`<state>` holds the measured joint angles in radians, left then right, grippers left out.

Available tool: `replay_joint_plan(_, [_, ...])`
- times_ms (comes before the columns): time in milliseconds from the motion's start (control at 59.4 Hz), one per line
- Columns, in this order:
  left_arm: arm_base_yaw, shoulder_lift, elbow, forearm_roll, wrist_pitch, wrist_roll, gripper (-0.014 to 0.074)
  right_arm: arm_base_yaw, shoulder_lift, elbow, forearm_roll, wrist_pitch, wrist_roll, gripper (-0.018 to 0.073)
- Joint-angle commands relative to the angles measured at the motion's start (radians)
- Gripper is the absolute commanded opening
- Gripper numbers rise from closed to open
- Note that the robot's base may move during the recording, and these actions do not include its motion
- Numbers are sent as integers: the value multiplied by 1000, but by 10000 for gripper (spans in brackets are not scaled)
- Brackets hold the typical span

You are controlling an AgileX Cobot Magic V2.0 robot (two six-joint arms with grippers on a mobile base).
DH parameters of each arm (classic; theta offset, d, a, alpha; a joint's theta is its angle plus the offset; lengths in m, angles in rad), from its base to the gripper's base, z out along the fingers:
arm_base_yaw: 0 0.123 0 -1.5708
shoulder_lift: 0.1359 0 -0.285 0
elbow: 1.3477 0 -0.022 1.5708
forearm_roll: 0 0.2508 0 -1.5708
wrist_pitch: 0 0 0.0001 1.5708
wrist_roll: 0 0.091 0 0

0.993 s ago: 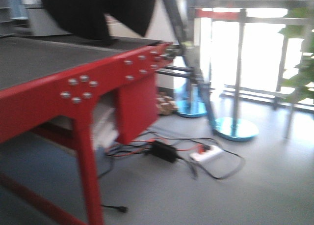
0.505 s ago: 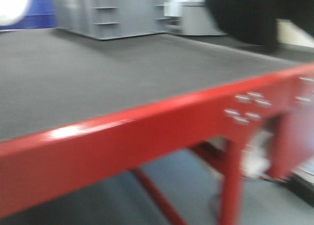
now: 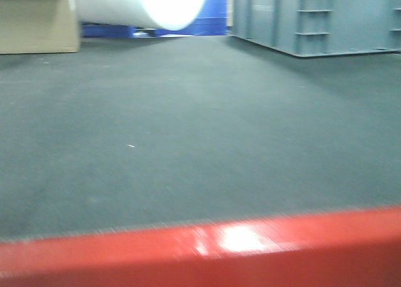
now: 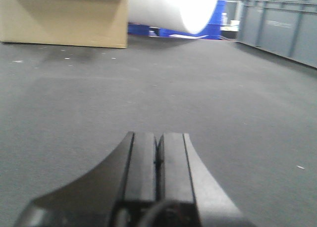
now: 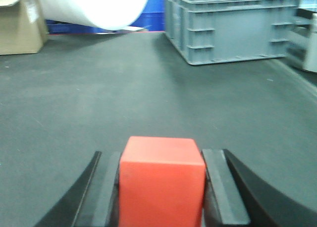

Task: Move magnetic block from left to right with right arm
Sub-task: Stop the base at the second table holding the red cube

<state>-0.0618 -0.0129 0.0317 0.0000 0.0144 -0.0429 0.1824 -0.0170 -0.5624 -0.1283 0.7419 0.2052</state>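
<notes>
right wrist-mounted view shows me the magnetic block (image 5: pixel 162 182) clamped in the right gripper (image 5: pixel 162 160), the left gripper (image 4: pixel 157 142) pressed closed on nothing, and since the front view has swung round onto the mat (image 3: pixel 188 111), i judge the carry is underway.

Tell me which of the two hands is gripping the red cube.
The right hand: the magnetic block is clamped between its fingers. The left hand has its fingers pressed together with nothing between them.
</notes>
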Motion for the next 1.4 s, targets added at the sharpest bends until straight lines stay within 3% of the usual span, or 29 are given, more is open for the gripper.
replay_joint_plan(0, [0, -11, 8, 0, -90, -4, -116, -5, -8, -26, -12, -87, -8, 173])
replay_joint_plan(1381, [0, -11, 8, 0, -90, -4, -116, -5, -8, -26, -6, -91, -8, 173])
